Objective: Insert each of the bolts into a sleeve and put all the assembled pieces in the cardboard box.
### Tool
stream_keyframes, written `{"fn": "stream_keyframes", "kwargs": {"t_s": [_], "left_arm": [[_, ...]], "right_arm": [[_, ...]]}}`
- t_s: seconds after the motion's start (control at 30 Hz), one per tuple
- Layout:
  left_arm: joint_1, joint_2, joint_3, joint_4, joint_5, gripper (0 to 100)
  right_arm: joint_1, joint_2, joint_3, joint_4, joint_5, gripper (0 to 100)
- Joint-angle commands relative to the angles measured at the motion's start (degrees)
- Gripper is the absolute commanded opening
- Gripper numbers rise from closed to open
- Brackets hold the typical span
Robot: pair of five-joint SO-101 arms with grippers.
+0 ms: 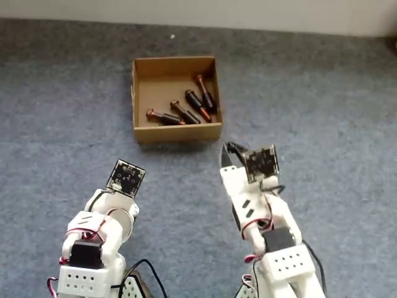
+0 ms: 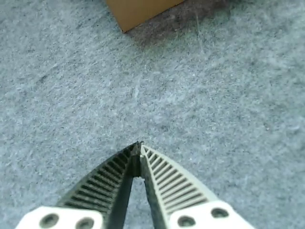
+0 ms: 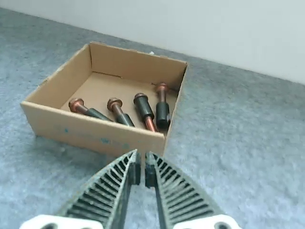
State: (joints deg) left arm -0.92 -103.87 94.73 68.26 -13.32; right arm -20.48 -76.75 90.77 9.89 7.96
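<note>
The cardboard box point(image 1: 162, 87) sits on the grey carpet beyond both arms. Several assembled pieces lie in it, copper bolts point(image 1: 186, 113) pushed through dark sleeves point(image 3: 162, 113). In the right wrist view they rest side by side on the floor of the box point(image 3: 86, 131). My right gripper point(image 3: 141, 156) hovers just in front of the box's near wall, shut and holding nothing. My left gripper point(image 2: 139, 146) is shut and holds nothing over bare carpet, with one corner of the box point(image 2: 138, 12) ahead of it.
Grey carpet point(image 1: 322, 105) covers the whole surface around the box. A pale wall point(image 3: 228, 33) rises behind the box. The left arm point(image 1: 99, 230) and the right arm point(image 1: 267, 217) stand near the front edge.
</note>
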Motion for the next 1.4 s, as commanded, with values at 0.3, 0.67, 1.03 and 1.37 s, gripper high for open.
{"fn": "stream_keyframes", "kwargs": {"t_s": [0.3,0.67,1.03,1.37], "left_arm": [[-0.2,-0.3,-0.2,-0.1,-0.6,1],[0.0,-0.4,1.7,-2.4,-0.6,1],[-0.3,-0.2,2.5,-5.4,-0.5,1],[-0.4,-0.1,2.5,2.5,-0.5,1]], "right_arm": [[0.7,-28.6,11.4,16.3,-0.6,0.9],[0.7,-27.1,11.7,30.3,-0.7,0.9],[0.7,-27.1,11.7,47.8,-0.4,0.9],[0.7,-27.1,11.7,61.2,-0.4,0.9]]}}
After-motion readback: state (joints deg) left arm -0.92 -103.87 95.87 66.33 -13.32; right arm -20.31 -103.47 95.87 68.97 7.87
